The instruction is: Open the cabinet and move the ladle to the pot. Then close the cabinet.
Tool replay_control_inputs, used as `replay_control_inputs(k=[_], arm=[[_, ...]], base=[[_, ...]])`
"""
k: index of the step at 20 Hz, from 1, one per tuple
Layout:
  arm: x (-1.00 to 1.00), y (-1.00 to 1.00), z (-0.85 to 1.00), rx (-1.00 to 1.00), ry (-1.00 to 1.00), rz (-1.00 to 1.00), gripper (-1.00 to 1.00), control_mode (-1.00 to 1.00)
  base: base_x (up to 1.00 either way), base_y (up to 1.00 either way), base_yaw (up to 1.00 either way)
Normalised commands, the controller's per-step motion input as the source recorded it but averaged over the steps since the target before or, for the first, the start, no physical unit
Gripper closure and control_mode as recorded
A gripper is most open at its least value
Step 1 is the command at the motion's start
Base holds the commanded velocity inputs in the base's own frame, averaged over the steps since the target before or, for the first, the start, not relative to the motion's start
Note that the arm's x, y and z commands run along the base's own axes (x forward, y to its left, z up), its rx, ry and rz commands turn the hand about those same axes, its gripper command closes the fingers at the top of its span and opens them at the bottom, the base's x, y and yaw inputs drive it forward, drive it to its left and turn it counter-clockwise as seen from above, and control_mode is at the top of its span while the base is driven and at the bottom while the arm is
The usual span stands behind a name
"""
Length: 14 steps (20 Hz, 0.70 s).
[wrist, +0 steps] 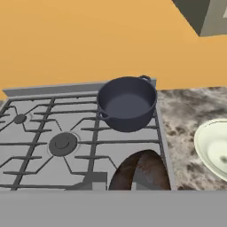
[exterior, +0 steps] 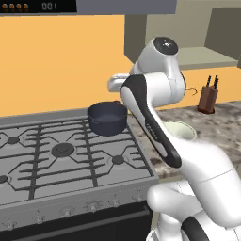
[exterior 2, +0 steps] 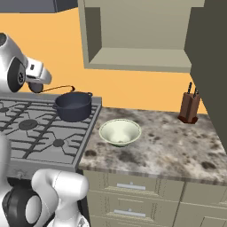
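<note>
One pot [exterior 2: 73, 105], one ladle [exterior 2: 56, 88], one bowl [exterior 2: 119, 132].
I see the squat blue-grey pot on the stove's [exterior 2: 26, 128] right rear corner, near its edge; the dark ladle hangs short of it in my gripper [exterior 2: 36, 86], clamped. Right: open counter [exterior 2: 168, 146], open cabinet [exterior 2: 137, 35].

Orange back wall [exterior: 56, 61] runs behind everything. Grey gas stove [exterior: 66, 155] with dark grates on the left, knob row along its front edge, dark oven front below. Speckled stone counter [exterior 2: 177, 146] just right of it, beige drawers [exterior 2: 133, 195] with short horizontal pulls underneath. Knife block [exterior 2: 188, 107] near the wall. Lighting flat, even.
</note>
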Motion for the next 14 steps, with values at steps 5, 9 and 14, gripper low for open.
replay_control_inputs(k=[5, 9, 14], arm=[[0.71, 0.24, -0.72, 0.0, 0.12, -0.09, 1.0, -1.0], [0.77, 0.12, -0.48, 0.0, 0.04, -0.08, 1.0, -1.0], [0.77, 0.05, -0.33, 0.0, 0.02, -0.08, 1.0, -1.0]], base=[[0.0, 0.0, 0.0], [0.0, 0.0, 0.0], [0.0, 0.0, 0.0]])
